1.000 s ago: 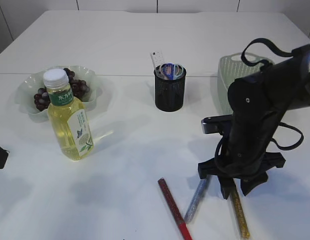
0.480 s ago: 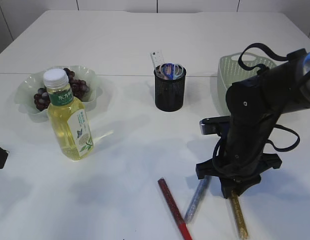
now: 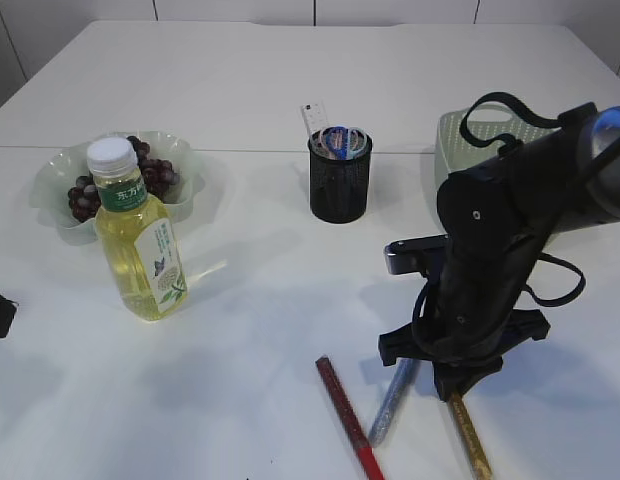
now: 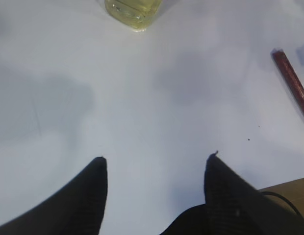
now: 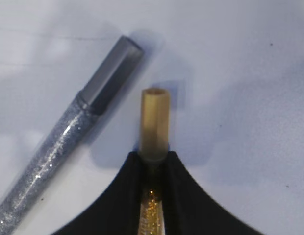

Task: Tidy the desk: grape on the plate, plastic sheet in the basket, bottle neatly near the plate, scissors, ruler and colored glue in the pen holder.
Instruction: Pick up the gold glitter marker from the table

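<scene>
The right gripper (image 5: 153, 161) has come down and closed its jaws on the gold glitter glue pen (image 5: 155, 122), which lies on the table in front of the black pen holder (image 3: 340, 176), just right of the silver glue pen (image 3: 393, 398) and the red one (image 3: 343, 405). A moment ago the jaws were open around it, so now it is ready to be lifted to the pen holder. The left gripper (image 4: 154, 169) is open and empty, near the tea bottle (image 3: 137, 232).
</scene>
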